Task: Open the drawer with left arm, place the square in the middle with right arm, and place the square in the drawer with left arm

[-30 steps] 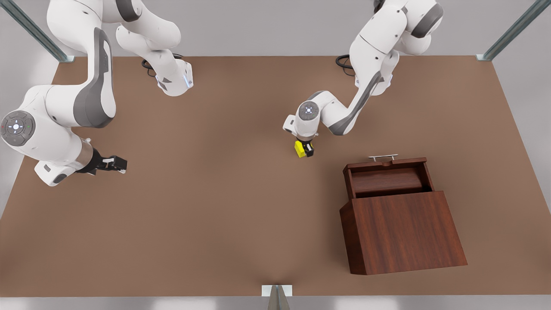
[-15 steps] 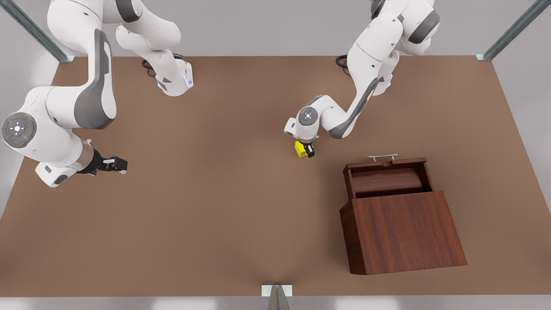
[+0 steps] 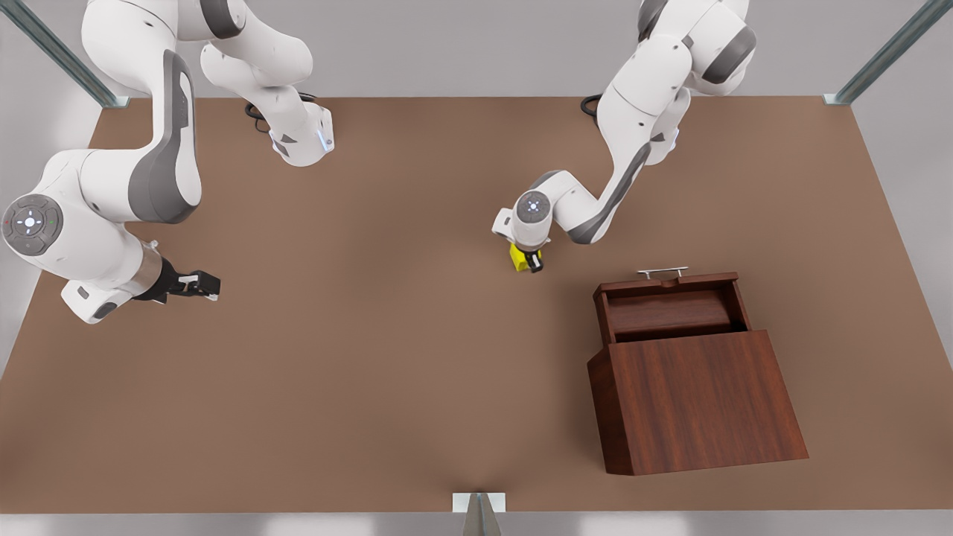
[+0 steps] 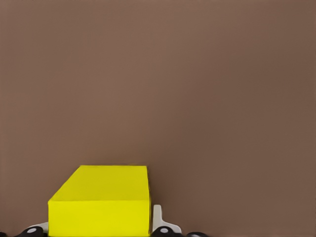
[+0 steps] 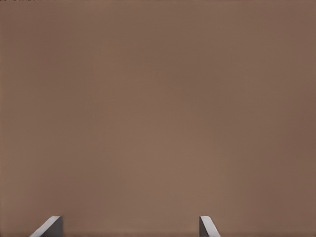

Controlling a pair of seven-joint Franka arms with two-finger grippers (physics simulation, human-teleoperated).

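1. Jaws of the left gripper (image 3: 531, 261) stand either side of one small bright yellow cube, the square (image 3: 519, 257), closed on it over the plain matte brown table (image 3: 372, 372).
2. One dark reddish-brown wooden drawer (image 3: 670, 305) stands pulled out of its single matching cabinet (image 3: 692, 402), well apart from those jaws.
3. Right gripper (image 3: 202, 284) waits over bare table, jaws spread wide with nothing between them.
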